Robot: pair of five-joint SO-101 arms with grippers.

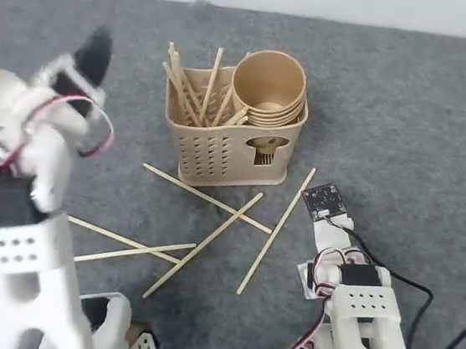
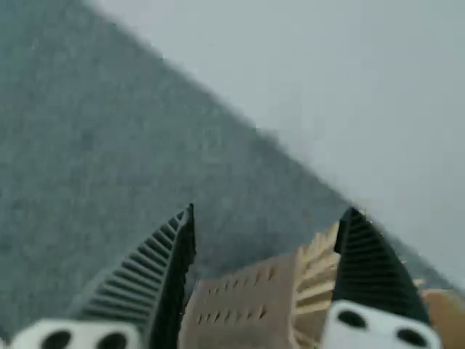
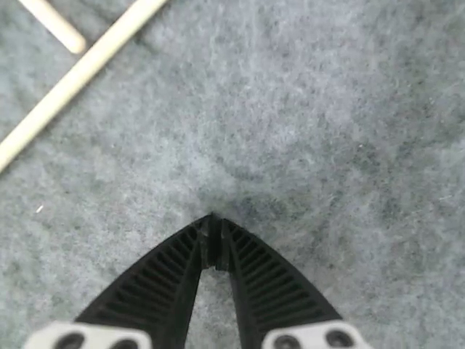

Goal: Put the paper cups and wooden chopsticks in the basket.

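High view: I see the basket (image 1: 219, 152) a bit toward 12 o'clock from the middle of the grey mat (image 1: 408, 119). A stack of paper cups (image 1: 269, 79) stands inside it on the 3 o'clock side. A bunch of chopsticks (image 1: 213, 75) stands inside on the 9 o'clock side and pokes up over the rim.

Five loose chopsticks (image 1: 205, 197) lie flat on the mat at 6 o'clock from the basket. Some of them cross each other. One long stick (image 1: 275, 232) lies more toward 5 o'clock.

My left arm is up in the air at 9 o'clock from the basket. The left gripper (image 2: 271, 211) has its fingers spread wide and holds nothing. In its own camera I can see the basket past the two fingers.

My right arm is down at 5 o'clock from the basket. The right gripper (image 3: 216, 218) points at bare mat. Its fingers are pressed together at the tips with nothing between them. Two sticks (image 3: 80, 69) lie on the mat a little way off from it.
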